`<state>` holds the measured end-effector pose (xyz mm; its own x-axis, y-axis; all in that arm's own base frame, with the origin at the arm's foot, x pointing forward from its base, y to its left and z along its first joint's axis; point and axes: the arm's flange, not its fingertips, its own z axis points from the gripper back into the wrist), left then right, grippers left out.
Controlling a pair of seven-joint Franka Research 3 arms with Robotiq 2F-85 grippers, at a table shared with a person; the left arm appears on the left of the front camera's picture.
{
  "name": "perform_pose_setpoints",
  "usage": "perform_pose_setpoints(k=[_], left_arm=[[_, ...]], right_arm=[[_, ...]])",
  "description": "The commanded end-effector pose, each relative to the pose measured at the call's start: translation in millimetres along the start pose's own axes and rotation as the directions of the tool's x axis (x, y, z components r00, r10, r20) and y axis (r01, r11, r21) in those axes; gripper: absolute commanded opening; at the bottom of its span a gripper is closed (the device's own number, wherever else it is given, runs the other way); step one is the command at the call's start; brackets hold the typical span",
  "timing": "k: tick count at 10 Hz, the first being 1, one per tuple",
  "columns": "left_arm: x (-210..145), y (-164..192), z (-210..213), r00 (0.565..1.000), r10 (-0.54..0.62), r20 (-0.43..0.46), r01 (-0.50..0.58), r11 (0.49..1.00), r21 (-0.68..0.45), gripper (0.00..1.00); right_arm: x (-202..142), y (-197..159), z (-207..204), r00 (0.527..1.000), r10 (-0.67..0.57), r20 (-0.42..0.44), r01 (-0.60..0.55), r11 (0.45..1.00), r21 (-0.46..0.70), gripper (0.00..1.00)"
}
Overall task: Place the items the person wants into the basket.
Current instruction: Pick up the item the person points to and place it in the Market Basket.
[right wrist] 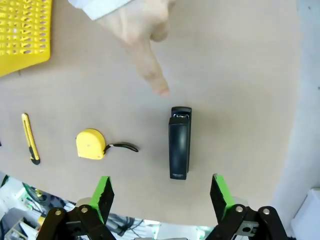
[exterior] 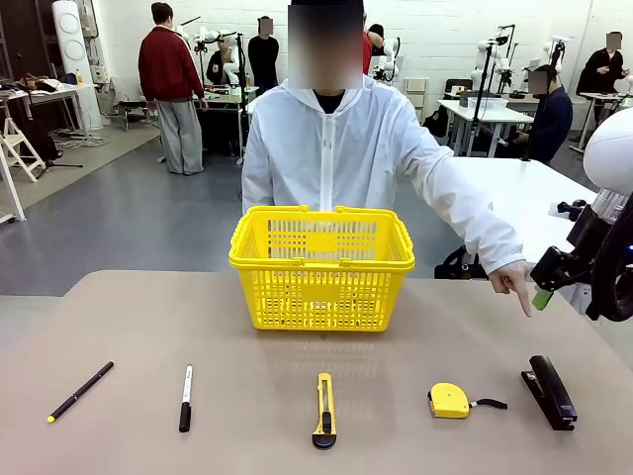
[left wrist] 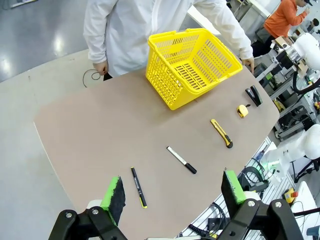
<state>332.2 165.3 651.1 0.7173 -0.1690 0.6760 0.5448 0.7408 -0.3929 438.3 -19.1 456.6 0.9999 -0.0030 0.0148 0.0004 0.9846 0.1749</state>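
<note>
No text, brand or number can be read. Faint pale print is seen along the black pen [left wrist: 138,187], just ahead of the open left gripper [left wrist: 172,180]. A small pale mark is seen on the stapler [right wrist: 179,142], at its end nearest the open right gripper [right wrist: 161,179]. Neither can be made out.

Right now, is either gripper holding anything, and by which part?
Nothing is held: the left gripper and the right gripper are both open above the table, touching nothing.

basket [exterior: 321,297] behind knife [exterior: 323,408], tape measure [exterior: 449,400] right
</note>
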Motion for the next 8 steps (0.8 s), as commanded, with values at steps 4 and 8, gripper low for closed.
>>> perform_pose_setpoints(k=[4, 8], left_arm=[[-1, 1, 1, 1.0, -0.019, 0.011, 0.019, 1.0, -0.015, 1.0], [-1, 1, 1, 1.0, -0.019, 0.011, 0.019, 1.0, -0.015, 1.0]], right_arm=[[0, -1, -3, 1.0, -0.002, -0.02, 0.002, 1.0, 0.002, 1.0], [-19, 20, -62, 0.999, -0.013, 0.044, 0.02, 0.984, -0.178, 1.0]])
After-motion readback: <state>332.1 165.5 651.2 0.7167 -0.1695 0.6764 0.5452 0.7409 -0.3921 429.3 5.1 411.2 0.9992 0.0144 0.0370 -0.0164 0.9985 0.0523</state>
